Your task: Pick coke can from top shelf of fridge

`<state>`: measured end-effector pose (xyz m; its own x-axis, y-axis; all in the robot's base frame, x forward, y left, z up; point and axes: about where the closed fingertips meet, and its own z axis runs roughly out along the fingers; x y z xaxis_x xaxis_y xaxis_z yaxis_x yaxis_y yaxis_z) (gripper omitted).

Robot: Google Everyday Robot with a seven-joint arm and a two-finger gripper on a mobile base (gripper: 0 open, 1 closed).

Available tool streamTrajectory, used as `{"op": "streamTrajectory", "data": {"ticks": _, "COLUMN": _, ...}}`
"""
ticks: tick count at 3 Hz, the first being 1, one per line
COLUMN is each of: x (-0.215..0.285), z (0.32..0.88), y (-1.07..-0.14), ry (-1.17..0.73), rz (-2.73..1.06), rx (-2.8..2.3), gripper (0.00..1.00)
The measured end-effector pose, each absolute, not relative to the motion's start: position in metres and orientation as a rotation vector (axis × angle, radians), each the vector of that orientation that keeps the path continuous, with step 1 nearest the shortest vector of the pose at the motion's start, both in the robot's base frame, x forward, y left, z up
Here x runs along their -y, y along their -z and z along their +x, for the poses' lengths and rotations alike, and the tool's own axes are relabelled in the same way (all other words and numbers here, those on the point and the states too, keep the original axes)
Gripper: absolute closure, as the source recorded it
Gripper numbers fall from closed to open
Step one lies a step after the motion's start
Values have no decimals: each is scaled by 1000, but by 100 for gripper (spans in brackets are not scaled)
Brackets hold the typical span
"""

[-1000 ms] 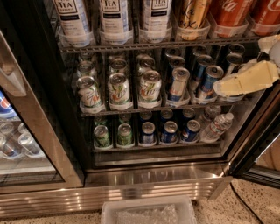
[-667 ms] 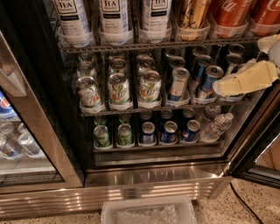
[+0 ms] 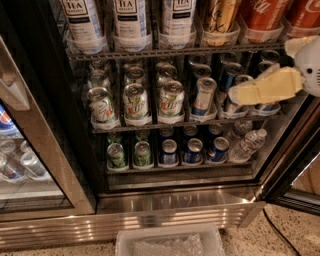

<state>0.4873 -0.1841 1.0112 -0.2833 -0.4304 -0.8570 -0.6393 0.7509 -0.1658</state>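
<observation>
Two red coke cans (image 3: pixel 265 12) stand in clear cup holders at the right end of the top shelf (image 3: pixel 150 51) of the fridge (image 3: pixel 175 200); only their lower parts show. My gripper (image 3: pixel 235 95), cream-coloured on a white wrist, reaches in from the right edge. It hangs below the top shelf, in front of the blue cans on the middle rack. It is lower than the coke cans and apart from them.
A gold-tan can (image 3: pixel 220 15) and tea bottles (image 3: pixel 130 17) share the top shelf. Green-silver cans (image 3: pixel 136 102) and blue cans (image 3: pixel 202 95) fill the middle rack. Water bottles stand on the bottom rack. A neighbouring glass-door unit (image 3: pixel 20 165) stands left; a white bin (image 3: pixel 170 242) stands on the floor.
My gripper has edged slightly to the left in front of the middle rack. Nothing else has moved.
</observation>
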Motion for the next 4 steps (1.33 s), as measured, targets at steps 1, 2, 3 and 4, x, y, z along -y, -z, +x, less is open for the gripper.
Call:
{"op": "streamTrajectory", "data": {"ticks": 1, "x": 164, "z": 492, "y": -1023, "ry": -214, "rz": -718, "rx": -1862, "gripper": 0}}
{"op": "streamTrajectory", "data": {"ticks": 2, "x": 152, "z": 494, "y": -1031, "ry": -130, "rz": -624, "rx": -1814, "gripper": 0}}
{"op": "streamTrajectory", "data": {"ticks": 3, "x": 160, "z": 503, "y": -1045, "ry": -85, "rz": -578, "rx": -1769, "gripper": 0}}
{"op": "streamTrajectory", "data": {"ticks": 4, "x": 160, "z": 503, "y": -1045, "ry": -85, "rz": -578, "rx": -1769, "gripper": 0}}
